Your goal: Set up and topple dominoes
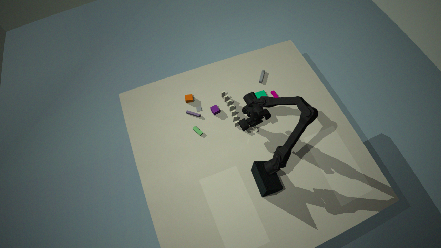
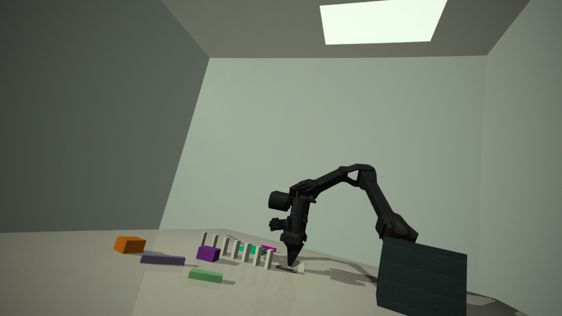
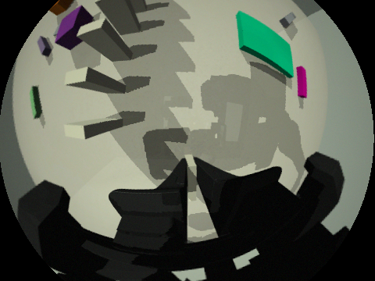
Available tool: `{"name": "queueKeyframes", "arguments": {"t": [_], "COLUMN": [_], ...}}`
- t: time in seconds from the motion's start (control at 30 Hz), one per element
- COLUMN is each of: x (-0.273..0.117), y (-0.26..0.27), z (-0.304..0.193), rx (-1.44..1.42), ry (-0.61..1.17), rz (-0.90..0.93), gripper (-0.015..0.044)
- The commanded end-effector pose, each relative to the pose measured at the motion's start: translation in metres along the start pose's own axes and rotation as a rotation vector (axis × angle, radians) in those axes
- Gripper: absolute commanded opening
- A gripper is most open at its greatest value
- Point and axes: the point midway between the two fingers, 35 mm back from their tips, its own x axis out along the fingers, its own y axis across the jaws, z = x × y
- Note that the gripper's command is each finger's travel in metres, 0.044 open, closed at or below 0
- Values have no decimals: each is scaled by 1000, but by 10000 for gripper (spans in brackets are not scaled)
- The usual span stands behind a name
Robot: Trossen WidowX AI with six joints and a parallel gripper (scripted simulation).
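Several cream dominoes stand upright in an evenly spaced row, from the far end domino (image 1: 223,94) (image 2: 203,240) to the near end domino (image 1: 236,124) (image 2: 269,259) (image 3: 95,128). My gripper (image 2: 290,264) (image 3: 189,161) points down beside the near end of the row, on the arm's base side, with its tips at table height. It is shut on a loose cream domino (image 2: 302,267) (image 3: 190,159), which lies low at the table, not upright. The fingers hide most of it. The gripper does not touch the row.
A purple block (image 1: 214,109) (image 2: 208,253) (image 3: 75,29) stands close beside the row. A teal slab (image 1: 260,94) (image 3: 266,44) and magenta bar (image 1: 274,94) (image 3: 301,82) lie on the other side. An orange block (image 1: 188,98), lavender bar (image 2: 162,260) and green bar (image 1: 197,130) lie farther out.
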Motion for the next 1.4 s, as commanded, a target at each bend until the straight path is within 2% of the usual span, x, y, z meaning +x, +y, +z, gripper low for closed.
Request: {"name": "queueKeyframes", "arguments": {"t": [0.0, 0.07, 0.37, 0.5, 0.83, 1.13, 1.3, 1.37], "x": [1, -8, -121, -152, -154, -155, -155, -155], "y": [0, -1, -7, -9, -12, -128, -168, -172], "z": [-1, 0, 3, 4, 3, -70, -124, -131], "rx": [-4, -4, -5, -6, -3, 120, 187, 195], "ry": [1, 1, 1, 2, 2, 0, 4, 5], "rz": [-5, -5, 0, 1, 2, 14, -4, -7], "gripper": [25, 25, 25, 25, 25, 25, 25, 25]}}
